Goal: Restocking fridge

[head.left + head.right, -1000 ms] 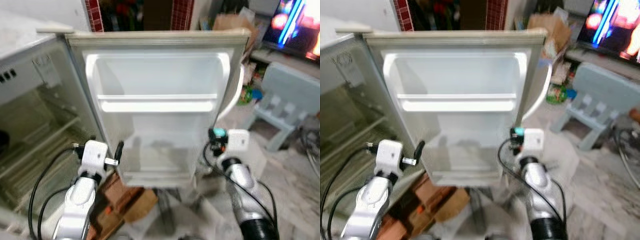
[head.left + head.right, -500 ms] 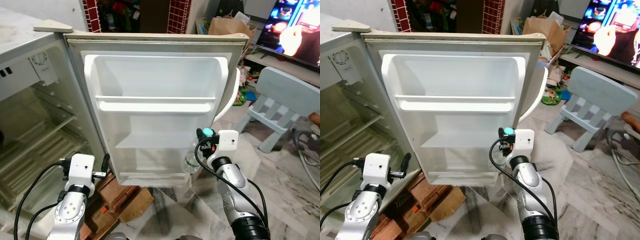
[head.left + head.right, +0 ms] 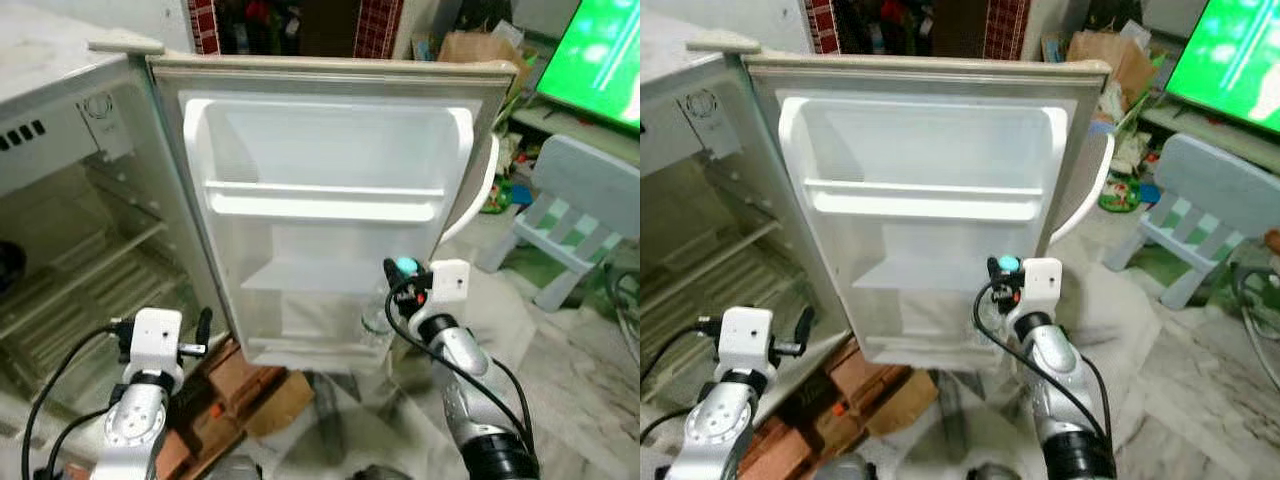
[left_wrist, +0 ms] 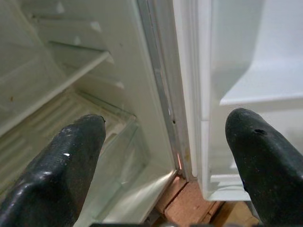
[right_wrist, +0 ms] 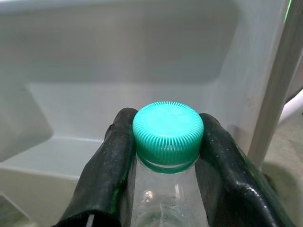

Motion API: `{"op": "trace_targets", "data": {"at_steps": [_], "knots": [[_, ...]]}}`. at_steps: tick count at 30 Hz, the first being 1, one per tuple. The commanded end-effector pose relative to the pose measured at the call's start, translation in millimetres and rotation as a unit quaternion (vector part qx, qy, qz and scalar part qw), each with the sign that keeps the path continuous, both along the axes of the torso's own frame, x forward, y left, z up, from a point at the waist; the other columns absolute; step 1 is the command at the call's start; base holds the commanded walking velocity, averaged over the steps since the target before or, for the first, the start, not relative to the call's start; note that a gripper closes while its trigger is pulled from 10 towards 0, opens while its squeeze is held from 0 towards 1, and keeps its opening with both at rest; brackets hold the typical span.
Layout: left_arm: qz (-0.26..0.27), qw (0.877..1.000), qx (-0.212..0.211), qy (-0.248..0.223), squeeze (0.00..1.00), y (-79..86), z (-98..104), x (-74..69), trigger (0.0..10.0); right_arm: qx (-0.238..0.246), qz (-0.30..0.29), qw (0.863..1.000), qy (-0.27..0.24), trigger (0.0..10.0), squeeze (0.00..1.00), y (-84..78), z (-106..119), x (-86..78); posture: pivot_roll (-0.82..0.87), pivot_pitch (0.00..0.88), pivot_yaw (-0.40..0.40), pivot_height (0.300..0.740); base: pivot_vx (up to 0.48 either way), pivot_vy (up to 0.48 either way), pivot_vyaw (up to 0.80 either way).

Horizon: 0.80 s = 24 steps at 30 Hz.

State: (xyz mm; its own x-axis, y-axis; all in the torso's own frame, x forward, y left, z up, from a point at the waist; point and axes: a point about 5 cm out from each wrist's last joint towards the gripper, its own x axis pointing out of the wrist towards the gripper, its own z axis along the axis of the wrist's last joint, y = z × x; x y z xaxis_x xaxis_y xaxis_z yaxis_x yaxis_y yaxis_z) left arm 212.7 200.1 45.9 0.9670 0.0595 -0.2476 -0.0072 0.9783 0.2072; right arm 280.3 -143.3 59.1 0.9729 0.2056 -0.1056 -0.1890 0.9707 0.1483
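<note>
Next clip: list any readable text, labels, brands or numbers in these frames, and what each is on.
No text can be read.
Thermostat dial inside the fridge: markings too blurred.
Bottle in the right gripper: green cap is plain ribbed, no label visible.
Screen: plain green glow, nothing legible.

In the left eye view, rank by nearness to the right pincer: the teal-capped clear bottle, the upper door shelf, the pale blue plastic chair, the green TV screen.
1. Teal-capped clear plastic bottle, clamped in the right pincer by the neck.
2. Upper white door shelf, above it on the open fridge door.
3. Pale blue plastic chair, off to the right.
4. Green TV screen, farthest, upper right.
</note>
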Motion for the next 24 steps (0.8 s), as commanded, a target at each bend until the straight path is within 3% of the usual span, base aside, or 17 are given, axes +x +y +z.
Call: {"op": "trace_targets", "data": {"at_steps": [1,5,24], "knots": [[-0.001,1.000,0.002,0.001,0.00,-0.1,-0.2,1.4,10.0,0.003,0.002,1.000,-0.014,10.0,0.00,-0.9,7.2,3.4,0.12,0.000,-0.040,0.647,0.000,0.000,0.00],[0.000,1.000,0.003,-0.003,0.00,1.1,1.5,4.5,10.0,0.004,0.003,1.000,-0.016,10.0,0.00,-0.1,7.8,4.2,0.13,0.000,-0.039,0.623,0.000,0.000,0.00],[0.004,1.000,0.013,-0.025,0.00,6.0,9.7,15.0,10.0,0.003,0.004,1.000,-0.024,10.0,0.00,0.9,11.4,7.9,0.13,0.000,-0.041,0.623,0.000,0.000,0.00]]}}
